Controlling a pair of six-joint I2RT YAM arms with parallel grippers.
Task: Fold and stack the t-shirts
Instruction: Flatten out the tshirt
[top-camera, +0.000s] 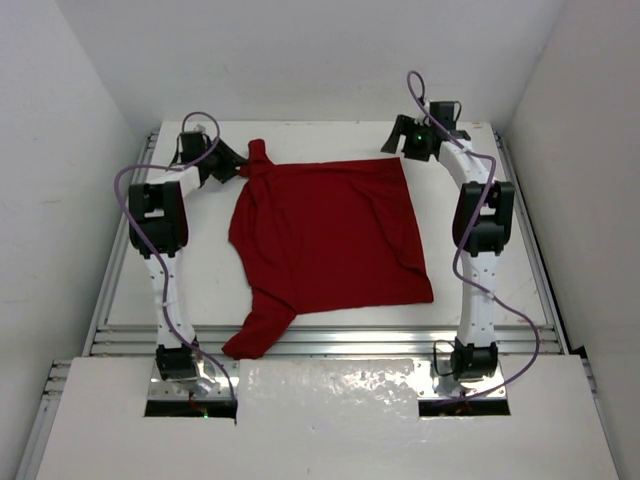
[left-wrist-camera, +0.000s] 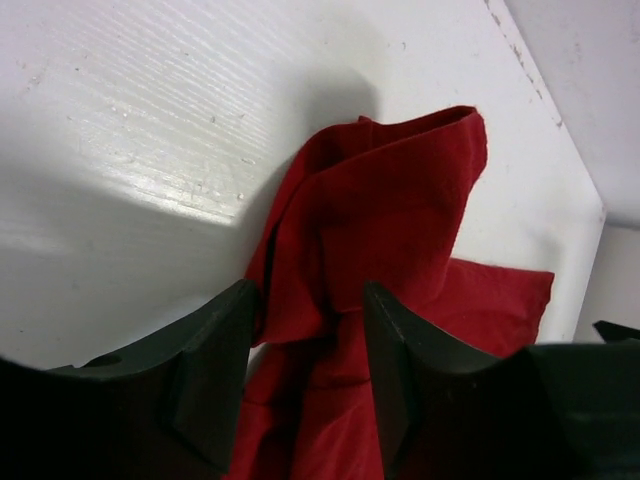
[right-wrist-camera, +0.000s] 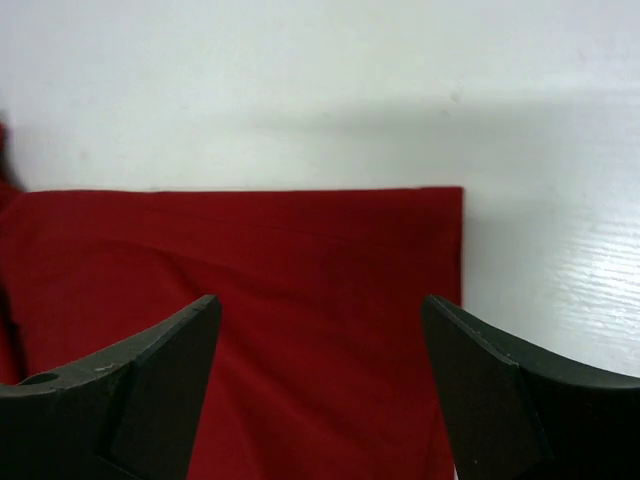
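The dark red t-shirt (top-camera: 330, 240) lies spread on the white table, one sleeve trailing toward the near edge. Its far-left corner is bunched into an upright fold (left-wrist-camera: 380, 200). My left gripper (top-camera: 238, 168) sits at that fold. In the left wrist view the left gripper (left-wrist-camera: 308, 300) stands partly open with its jaws on either side of the bunched cloth, a sliver of table showing beside the left finger. My right gripper (top-camera: 392, 143) hovers at the shirt's far-right corner. In the right wrist view the right gripper (right-wrist-camera: 320, 310) is wide open above the flat cloth (right-wrist-camera: 250, 270), holding nothing.
The white table (top-camera: 190, 290) is boxed in by white walls on three sides. Aluminium rails (top-camera: 330, 340) run along its near edge, with a white board (top-camera: 330, 400) in front. The table's far edge (left-wrist-camera: 560, 130) lies close beyond the bunched fold.
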